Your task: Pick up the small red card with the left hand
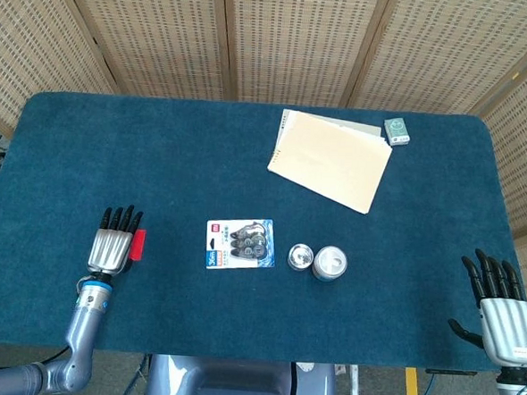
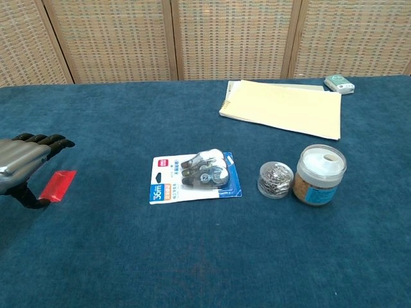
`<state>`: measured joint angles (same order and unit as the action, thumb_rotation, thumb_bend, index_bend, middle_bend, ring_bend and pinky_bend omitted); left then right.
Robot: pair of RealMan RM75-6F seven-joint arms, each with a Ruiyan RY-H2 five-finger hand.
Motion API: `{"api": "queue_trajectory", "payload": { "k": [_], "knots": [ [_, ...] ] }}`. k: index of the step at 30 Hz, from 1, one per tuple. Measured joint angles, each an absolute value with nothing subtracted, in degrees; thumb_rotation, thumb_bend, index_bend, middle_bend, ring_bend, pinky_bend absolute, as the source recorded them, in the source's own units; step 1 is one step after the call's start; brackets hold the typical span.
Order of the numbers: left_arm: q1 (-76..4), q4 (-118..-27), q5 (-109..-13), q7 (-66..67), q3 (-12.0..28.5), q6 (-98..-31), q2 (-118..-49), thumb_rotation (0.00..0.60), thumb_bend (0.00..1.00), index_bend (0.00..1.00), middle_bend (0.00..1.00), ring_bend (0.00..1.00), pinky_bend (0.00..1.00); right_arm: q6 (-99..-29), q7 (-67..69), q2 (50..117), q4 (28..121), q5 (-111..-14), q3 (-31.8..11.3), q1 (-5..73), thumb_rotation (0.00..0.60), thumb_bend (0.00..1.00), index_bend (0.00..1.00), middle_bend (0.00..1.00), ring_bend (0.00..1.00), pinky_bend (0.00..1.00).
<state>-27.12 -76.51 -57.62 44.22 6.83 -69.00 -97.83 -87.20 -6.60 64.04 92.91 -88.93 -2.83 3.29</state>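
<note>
The small red card (image 1: 138,244) (image 2: 58,185) lies flat on the blue table near the front left. My left hand (image 1: 114,245) (image 2: 27,165) hovers over its left part with fingers stretched forward and apart, holding nothing; in the head view it hides only the left part of the card. In the chest view the thumb hangs down just left of the card. My right hand (image 1: 504,313) hovers open at the front right corner, far from the card, and shows only in the head view.
A blister pack of correction tape (image 1: 240,243) (image 2: 196,176) lies mid-table. Right of it stand a small jar of clips (image 1: 301,257) (image 2: 275,179) and a round clear jar with a white lid. A manila folder (image 1: 329,159) (image 2: 282,106) and a small green box (image 1: 395,130) (image 2: 338,83) sit at the back right.
</note>
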Motion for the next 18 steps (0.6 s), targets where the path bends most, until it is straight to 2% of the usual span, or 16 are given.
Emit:
{"api": "queue_trajectory", "payload": {
  "k": [8, 18],
  "knots": [
    [-27.4, -74.3, -58.8, 43.4, 6.8, -69.6, -99.0, 0.600, 0.35, 0.00, 0.00, 0.00, 0.00, -87.2, -6.3, 63.9, 92.9, -89.0, -2.8, 3.3, 0.600, 0.08, 0.00, 0.00, 0.00, 0.00],
    [-27.1, -73.0, -61.5, 40.1, 7.5, -71.7, -99.5, 0.600, 0.37, 0.00, 0.00, 0.00, 0.00, -87.2, -6.3, 63.9, 93.0, -89.0, -2.7, 3.2, 0.600, 0.08, 0.00, 0.00, 0.00, 0.00]
  ]
}}
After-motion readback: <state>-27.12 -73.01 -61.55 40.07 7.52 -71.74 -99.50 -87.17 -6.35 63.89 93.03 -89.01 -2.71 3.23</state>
